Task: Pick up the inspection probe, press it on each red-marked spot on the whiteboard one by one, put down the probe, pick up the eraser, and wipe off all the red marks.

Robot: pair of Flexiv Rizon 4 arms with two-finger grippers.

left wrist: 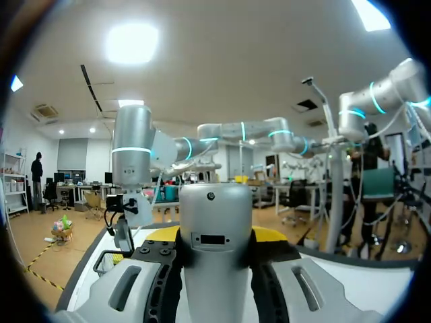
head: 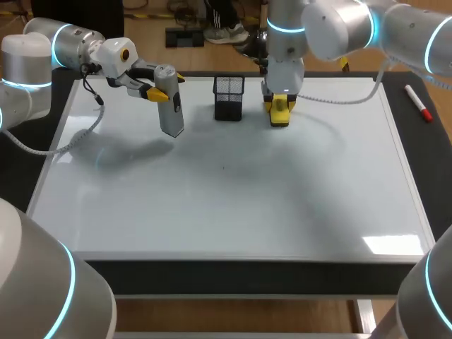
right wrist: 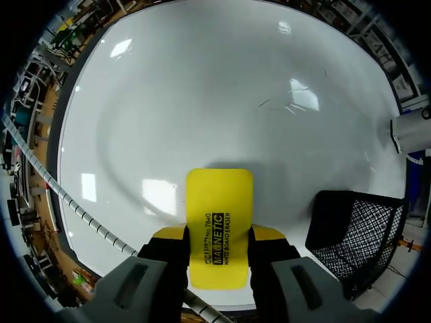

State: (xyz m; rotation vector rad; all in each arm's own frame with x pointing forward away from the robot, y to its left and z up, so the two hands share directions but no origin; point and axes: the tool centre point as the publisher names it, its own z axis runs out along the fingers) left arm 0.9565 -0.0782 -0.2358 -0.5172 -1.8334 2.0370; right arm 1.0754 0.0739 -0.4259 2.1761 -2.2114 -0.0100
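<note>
Overhead, the whiteboard (head: 233, 191) covers the surface. The left pincer (head: 167, 85) clamps the grey probe (head: 171, 116) over the board's far left. The right pincer (head: 280, 104) grips the yellow eraser (head: 280, 117) just beside the black mesh basket (head: 229, 99), whose contents I cannot tell. The head and right wrist views show the red marker (head: 418, 102), and only the right wrist view shows faint strokes (right wrist: 269, 102).

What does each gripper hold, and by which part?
Left gripper holds the probe by its upper part; right gripper holds the eraser by its long sides.
</note>
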